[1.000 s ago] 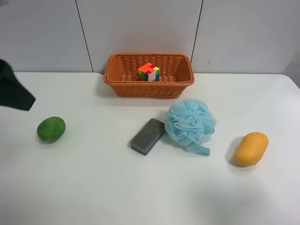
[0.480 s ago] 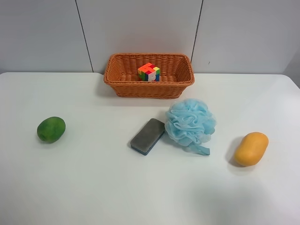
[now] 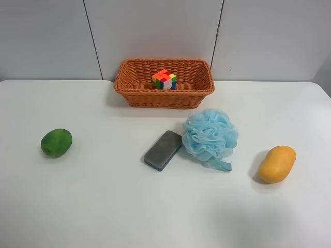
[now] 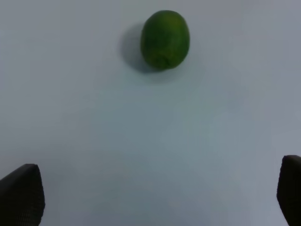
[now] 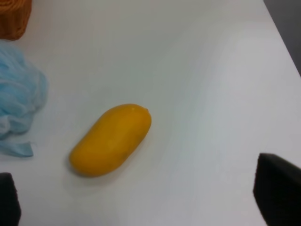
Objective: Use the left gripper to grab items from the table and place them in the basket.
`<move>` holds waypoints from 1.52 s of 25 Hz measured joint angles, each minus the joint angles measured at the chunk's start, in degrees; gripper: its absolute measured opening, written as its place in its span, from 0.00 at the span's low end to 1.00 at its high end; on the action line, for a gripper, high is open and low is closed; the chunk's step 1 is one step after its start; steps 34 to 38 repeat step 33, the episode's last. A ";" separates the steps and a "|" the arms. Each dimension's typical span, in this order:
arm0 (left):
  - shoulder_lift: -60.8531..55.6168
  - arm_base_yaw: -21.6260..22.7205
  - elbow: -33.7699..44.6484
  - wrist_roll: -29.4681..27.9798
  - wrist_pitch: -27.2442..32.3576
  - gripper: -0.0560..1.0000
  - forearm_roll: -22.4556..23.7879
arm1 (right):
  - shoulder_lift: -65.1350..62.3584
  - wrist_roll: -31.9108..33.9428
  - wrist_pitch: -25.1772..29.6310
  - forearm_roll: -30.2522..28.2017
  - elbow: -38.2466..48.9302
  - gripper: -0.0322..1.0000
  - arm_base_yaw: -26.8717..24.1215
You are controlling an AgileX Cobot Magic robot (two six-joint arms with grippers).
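Note:
The wicker basket (image 3: 155,98) stands at the back of the white table (image 3: 103,206) with the multicoloured puzzle cube (image 3: 164,79) inside it. The green fruit (image 3: 56,142) lies at the exterior high view's left. The grey-blue sponge (image 3: 163,150) and light-blue pouf (image 3: 209,135) lie mid-table, and the mango (image 3: 277,164) lies at the right. My left gripper (image 4: 155,197) is open and empty, with the green fruit (image 4: 165,39) well ahead of it. My right gripper (image 5: 143,197) is open and empty, with the mango (image 5: 112,139) ahead of it. Neither arm shows in the exterior high view.
A grey panelled wall (image 3: 155,31) stands right behind the basket. In the right wrist view, part of the pouf (image 5: 19,101) and a basket corner (image 5: 14,19) show beside the mango, and the table's edge (image 5: 282,42) runs close by.
A dark part of an arm at the exterior high view's left edge one second ago has left the view. The items have not moved.

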 joint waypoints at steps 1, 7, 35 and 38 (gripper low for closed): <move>-1.15 0.51 0.68 0.38 0.01 0.99 -0.47 | 0.00 0.00 0.00 0.00 0.00 0.99 0.00; -6.71 1.71 0.84 2.35 -0.51 0.99 -1.61 | 0.00 0.00 0.00 0.00 0.00 0.99 0.00; -13.23 1.89 1.09 2.74 -0.73 0.99 -1.73 | 0.00 0.00 0.00 0.00 0.00 0.99 0.00; -13.23 1.89 1.09 2.74 -0.73 0.99 -1.73 | 0.00 0.00 0.00 0.00 0.00 0.99 0.00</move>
